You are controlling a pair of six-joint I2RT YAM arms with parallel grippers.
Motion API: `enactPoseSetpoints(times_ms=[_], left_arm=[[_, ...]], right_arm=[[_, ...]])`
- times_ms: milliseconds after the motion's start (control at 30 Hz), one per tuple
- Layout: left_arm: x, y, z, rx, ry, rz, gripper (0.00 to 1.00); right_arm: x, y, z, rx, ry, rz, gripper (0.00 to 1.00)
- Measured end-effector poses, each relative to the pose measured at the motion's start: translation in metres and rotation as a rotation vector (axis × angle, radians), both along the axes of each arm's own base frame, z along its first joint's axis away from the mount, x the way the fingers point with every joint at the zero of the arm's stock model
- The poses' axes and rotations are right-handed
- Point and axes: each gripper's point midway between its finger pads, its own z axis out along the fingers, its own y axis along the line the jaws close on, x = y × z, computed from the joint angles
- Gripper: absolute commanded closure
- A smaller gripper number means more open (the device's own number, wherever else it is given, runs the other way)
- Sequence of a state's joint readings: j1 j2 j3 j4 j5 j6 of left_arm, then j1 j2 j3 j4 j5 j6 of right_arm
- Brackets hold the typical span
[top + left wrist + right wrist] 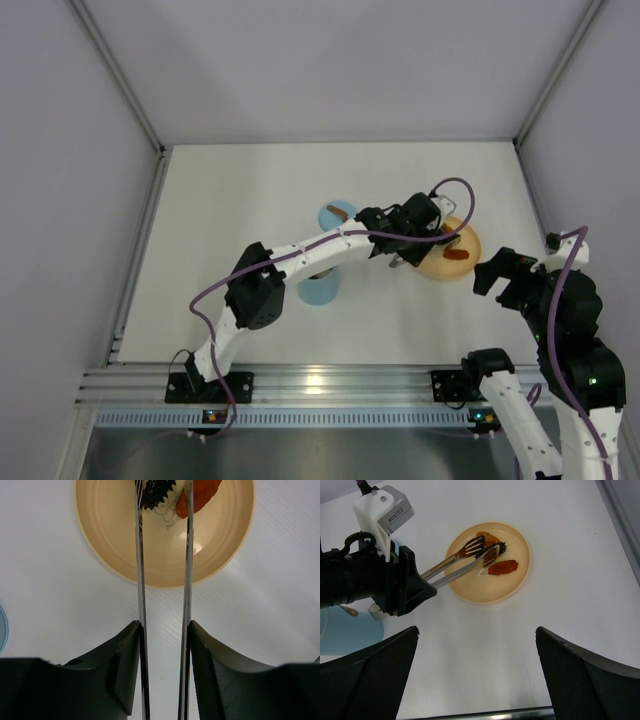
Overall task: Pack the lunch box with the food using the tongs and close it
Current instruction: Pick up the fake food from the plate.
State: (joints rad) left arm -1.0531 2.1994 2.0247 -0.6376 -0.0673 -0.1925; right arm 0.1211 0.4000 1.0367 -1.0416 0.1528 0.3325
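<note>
Tabletop (230,200), white and flat, would receive any piece flicked off by an uneven pinch; I judge that the main risk. Orange-yellow plate (517,587) holds a dark piece (157,491), a red-orange piece (503,567) and an orange piece (481,534). Lunch box (318,290) stands near it, contents hidden by my arm. Its lid (335,215) lies just beyond. My left fingers (115,680) clamp the tongs (452,565), tips at the dark piece. My right fingers (370,680) stand wide, empty.

A robot lab cell: white table (250,200) boxed by grey panels (60,200) (aluminium rail (330,385) in front).
</note>
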Motion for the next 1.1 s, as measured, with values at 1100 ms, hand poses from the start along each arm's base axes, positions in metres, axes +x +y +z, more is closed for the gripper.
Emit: enactPoseSetpoints(times_ms=[1100], left_arm=[[-0.0039,0.0070,-0.0041,0.035,0.018,-0.003,0.82]], right_arm=[[0.0001,-0.0019,0.0001,-0.004,-0.001,-0.010,0.00]])
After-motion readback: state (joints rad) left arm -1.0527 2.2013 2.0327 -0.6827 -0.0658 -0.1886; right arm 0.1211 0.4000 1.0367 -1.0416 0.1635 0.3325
